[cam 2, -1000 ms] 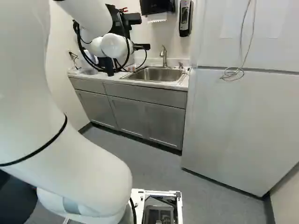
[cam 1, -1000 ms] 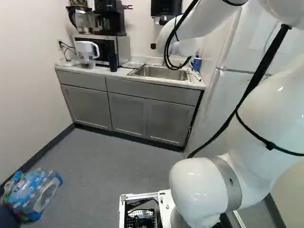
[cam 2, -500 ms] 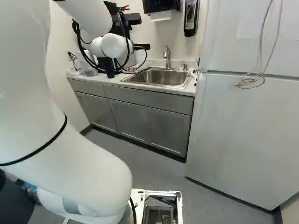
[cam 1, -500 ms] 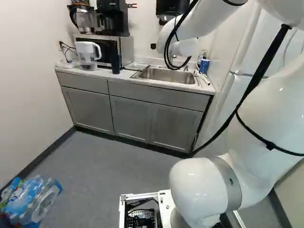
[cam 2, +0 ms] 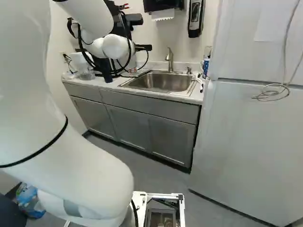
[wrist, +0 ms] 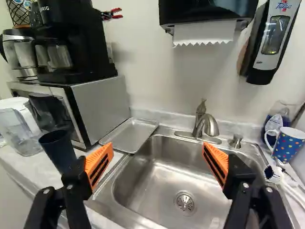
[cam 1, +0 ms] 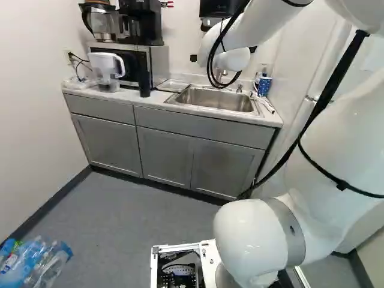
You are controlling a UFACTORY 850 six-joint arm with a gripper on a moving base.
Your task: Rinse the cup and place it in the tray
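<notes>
The gripper point(cam 2: 144, 47) shows as a black part beyond the arm's white wrist in the right base view. In the wrist view, the gripper point(wrist: 157, 155) stands wide open, nothing between its orange pads, facing the sink point(wrist: 162, 191). An upright dark blue cup point(wrist: 59, 150) is on the counter outside one finger, near the microwave; the left base view also shows this dark cup point(cam 1: 144, 84). The flat metal tray point(wrist: 129, 135) lies between microwave and sink, beyond the same finger. Past the other finger, a blue dotted mug point(wrist: 287, 144) stands beside the sink.
A faucet point(wrist: 205, 125) rises behind the basin. A water pitcher point(cam 1: 108, 71) and microwave point(wrist: 102, 102) stand on the counter; a towel dispenser point(wrist: 205, 14) hangs above the sink. A white brush point(wrist: 274, 174) lies near the mug. The fridge point(cam 2: 246, 142) adjoins the counter; bottles point(cam 1: 36, 264) lie on the floor.
The base has moved closer to the counter, so cabinets and sink show larger in both base views. The arm keeps its pose against its lowest joint.
</notes>
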